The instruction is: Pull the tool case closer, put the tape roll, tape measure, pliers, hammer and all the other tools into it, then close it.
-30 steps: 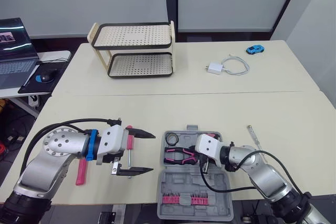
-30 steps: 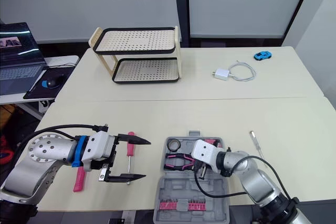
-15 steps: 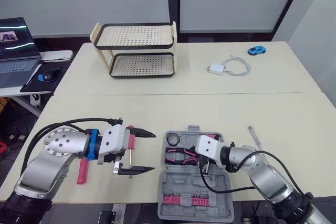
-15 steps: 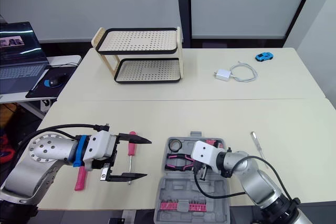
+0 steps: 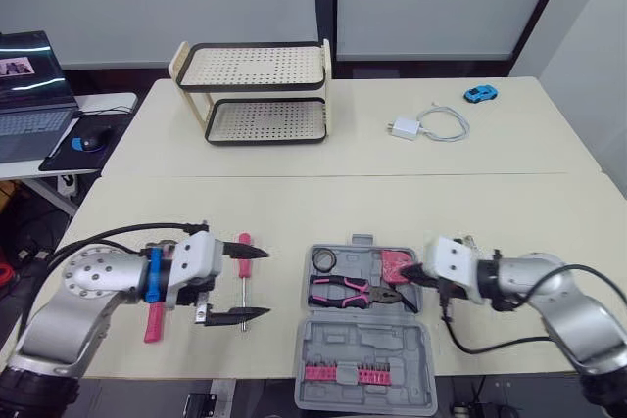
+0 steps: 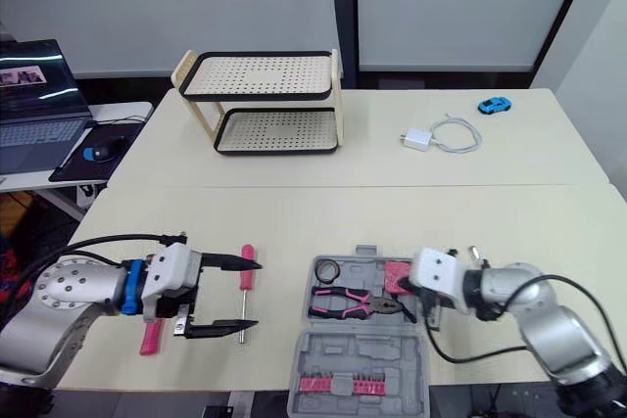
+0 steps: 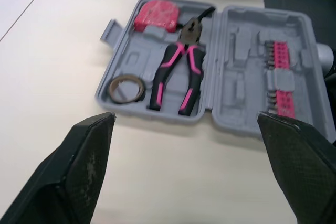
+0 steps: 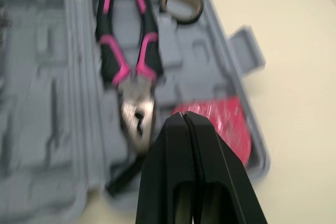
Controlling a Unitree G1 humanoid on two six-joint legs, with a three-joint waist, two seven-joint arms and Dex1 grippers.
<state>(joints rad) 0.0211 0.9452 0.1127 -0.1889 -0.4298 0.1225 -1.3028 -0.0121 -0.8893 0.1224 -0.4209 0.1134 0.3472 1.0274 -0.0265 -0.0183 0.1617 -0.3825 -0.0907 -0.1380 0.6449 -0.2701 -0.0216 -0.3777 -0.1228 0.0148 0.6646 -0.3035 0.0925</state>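
Grey tool case (image 5: 362, 325): lies open flat at the near edge of the table, between my two arms, lid half nearest me.
Case tray: holds the tape roll (image 5: 321, 259) in the corner on my left, the pink-handled pliers (image 5: 348, 290) lying across the middle, and the pink tape measure (image 5: 396, 265) in the corner on my right.
Lid: carries a row of pink bits (image 5: 340, 372).
Left gripper (image 5: 263, 283): spread wide and holding nothing — it sits low over the table just left of the case.
Red screwdriver (image 5: 243, 271): lies on the table in the gap between my left fingers (image 7: 86, 150), apart from the case.
Pink-handled tool (image 5: 154, 322): lies on the table, partly under my left arm; I cannot tell what it is.
Right gripper (image 8: 185, 119): pressed together on nothing — its tip is over the near edge of the tape measure, just beside the pliers' nose.
Far table: a two-tier rack (image 5: 253, 95), a white charger with cable (image 5: 426, 126) and a blue toy car (image 5: 479, 94).
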